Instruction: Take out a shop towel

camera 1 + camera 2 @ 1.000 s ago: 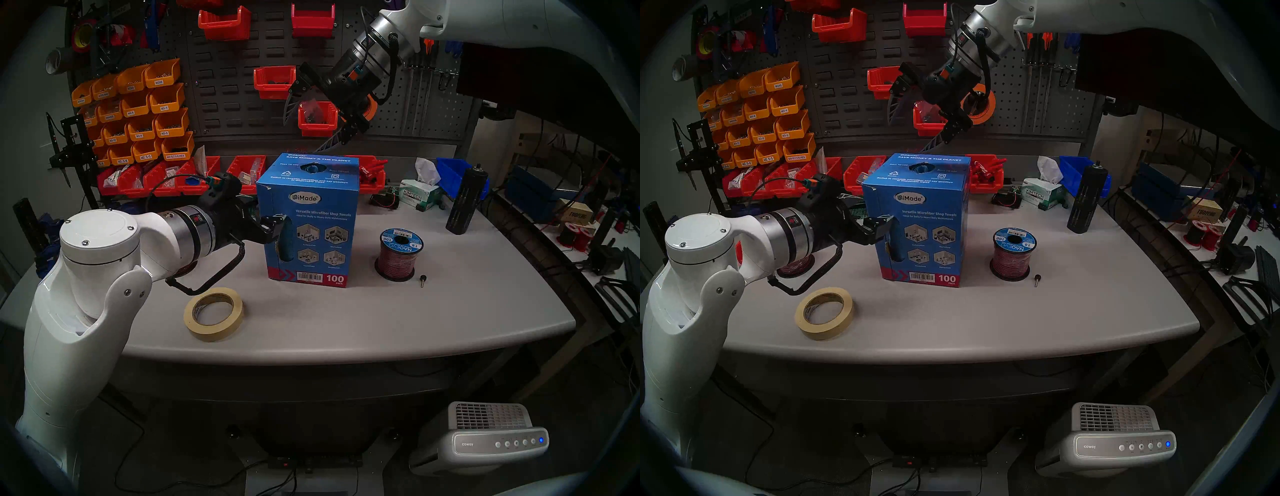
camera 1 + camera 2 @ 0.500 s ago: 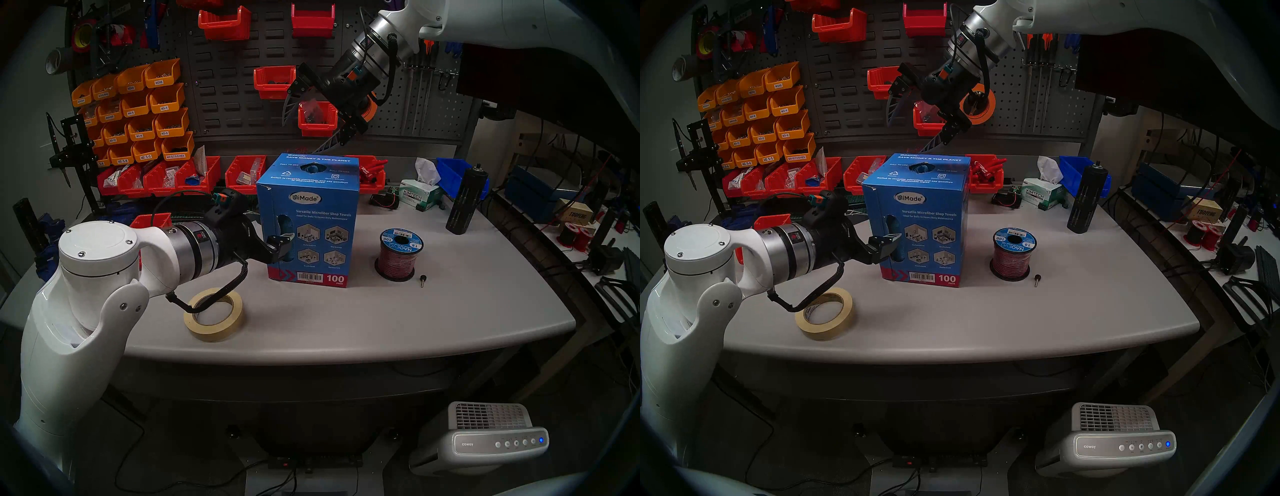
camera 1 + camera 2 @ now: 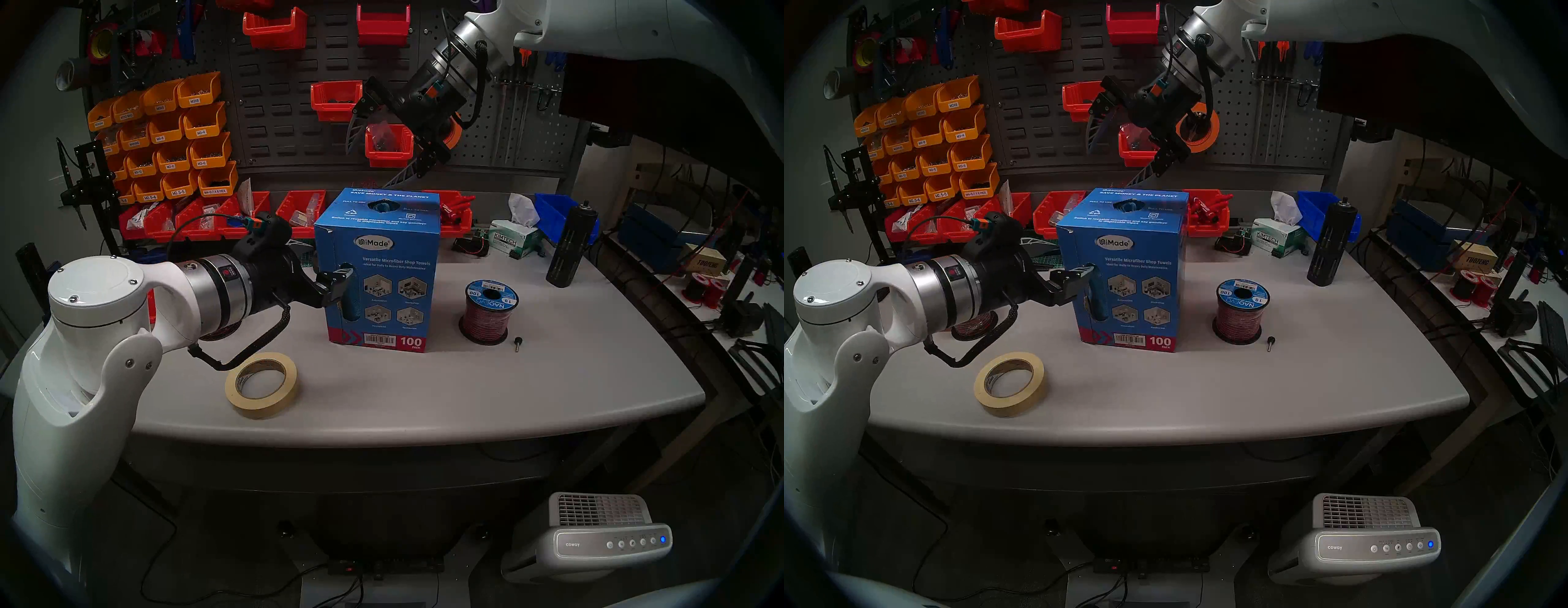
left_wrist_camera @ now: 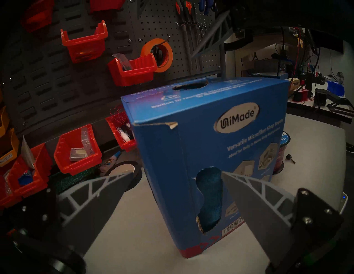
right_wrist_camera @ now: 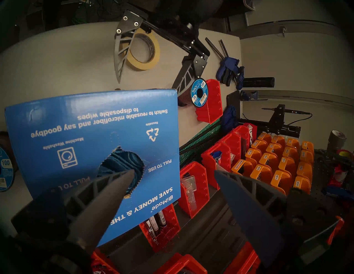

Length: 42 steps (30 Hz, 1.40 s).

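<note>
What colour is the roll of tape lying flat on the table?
The roll of tape is pale yellowish beige. It shows best in the left head view.

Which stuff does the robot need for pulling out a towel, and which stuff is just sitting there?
For the job:
shop towel
blue carton
left hand, open
right hand, open

Just lying about:
masking tape roll
wire spool
Kimtech tissue box
black cylinder
small screw

A grey table (image 3: 509, 395) carries a blue carton (image 3: 382, 271) standing upright mid-table, a tape roll (image 3: 261, 384) near the front left, a wire spool (image 3: 488, 311) with a small bolt (image 3: 517, 343) beside it, a tissue box (image 3: 513, 243) and a black cylinder (image 3: 570, 246) at the back right.
</note>
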Available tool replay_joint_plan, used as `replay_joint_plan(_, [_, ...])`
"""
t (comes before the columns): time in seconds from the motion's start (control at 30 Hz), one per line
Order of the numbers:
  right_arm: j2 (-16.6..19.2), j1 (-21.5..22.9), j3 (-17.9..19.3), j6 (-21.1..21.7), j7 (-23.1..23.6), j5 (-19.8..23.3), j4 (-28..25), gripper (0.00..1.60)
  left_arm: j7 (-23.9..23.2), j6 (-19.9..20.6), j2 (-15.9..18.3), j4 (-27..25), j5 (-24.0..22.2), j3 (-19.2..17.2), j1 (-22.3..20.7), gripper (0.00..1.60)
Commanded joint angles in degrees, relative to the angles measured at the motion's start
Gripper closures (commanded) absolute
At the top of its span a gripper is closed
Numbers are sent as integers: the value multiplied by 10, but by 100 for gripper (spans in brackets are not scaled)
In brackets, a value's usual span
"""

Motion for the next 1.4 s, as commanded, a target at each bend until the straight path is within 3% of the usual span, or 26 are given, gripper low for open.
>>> replay_joint_plan(0.0, [4,26,2,1,26,6,11,13,-8,-19,3,-12,-6,-59,-30,0])
replay_joint_plan(0.6, [5,29,-2,1,29,10,12,10,-29,-32,1,-12,-24,-84,-45,0])
replay_joint_plan(1.37, [-16,29,-13,1,29,16,18,7,-72,-47,-10,-12,-53,-89,-61,0])
